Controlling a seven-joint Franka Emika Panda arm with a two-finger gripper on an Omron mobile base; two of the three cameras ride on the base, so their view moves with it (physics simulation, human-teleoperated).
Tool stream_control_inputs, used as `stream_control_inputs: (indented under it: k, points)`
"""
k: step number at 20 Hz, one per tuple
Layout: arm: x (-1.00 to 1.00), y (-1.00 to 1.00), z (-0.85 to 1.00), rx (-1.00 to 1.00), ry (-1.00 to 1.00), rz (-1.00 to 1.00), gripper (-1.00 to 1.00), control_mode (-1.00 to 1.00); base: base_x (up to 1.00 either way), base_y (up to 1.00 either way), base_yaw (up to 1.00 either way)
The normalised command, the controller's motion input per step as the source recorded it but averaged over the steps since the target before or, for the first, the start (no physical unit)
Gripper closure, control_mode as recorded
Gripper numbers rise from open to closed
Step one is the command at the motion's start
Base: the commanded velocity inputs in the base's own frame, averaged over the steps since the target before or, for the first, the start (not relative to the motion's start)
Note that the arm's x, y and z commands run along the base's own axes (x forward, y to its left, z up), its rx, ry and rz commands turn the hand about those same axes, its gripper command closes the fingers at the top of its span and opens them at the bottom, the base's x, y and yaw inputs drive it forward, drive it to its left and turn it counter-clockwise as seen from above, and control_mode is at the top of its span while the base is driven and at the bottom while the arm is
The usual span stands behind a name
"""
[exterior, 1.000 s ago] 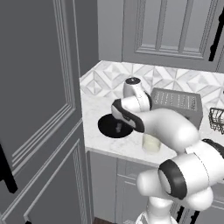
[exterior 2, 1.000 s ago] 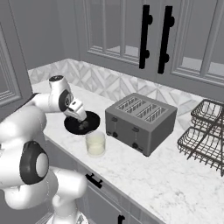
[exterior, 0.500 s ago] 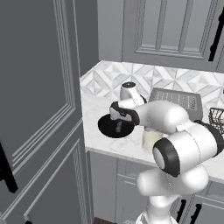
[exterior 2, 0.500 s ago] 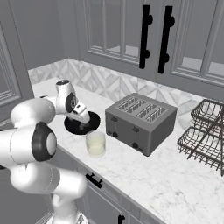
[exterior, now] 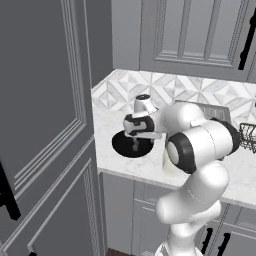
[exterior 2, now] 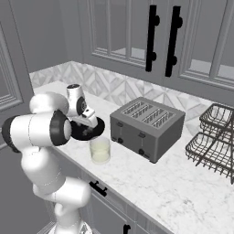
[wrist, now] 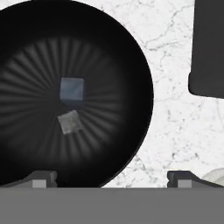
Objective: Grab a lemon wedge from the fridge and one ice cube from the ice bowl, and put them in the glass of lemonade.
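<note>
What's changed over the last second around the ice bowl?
The arm has folded in and the gripper has come down closer over the ice bowl, jaws wide open and holding nothing. Nothing was taken hold of or let go: two ice cubes lie in the bowl. The glass of lemonade, the toaster and the wire rack stayed where they were.

The ice bowl point(wrist: 131, 65) looks glossy black with radial ribbing, resting on smooth white veined-marble counter point(wrist: 175, 127).
</note>
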Motion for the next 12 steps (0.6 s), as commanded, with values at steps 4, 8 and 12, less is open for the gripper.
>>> stream_control_inputs:
  k: [4, 8, 12]
  points:
    - [0.48, 0.01, -0.26, 0.0, 0.05, -0.01, -1.0, -1.0, 0.0, 0.0, 0.0]
    - [0.26, 0.0, -0.27, 0.0, 0.06, -0.02, -1.0, -1.0, 0.0, 0.0, 0.0]
    - [0.25, 0.0, -0.31, 0.0, 0.05, -0.02, -1.0, -1.0, 0.0, 0.0, 0.0]
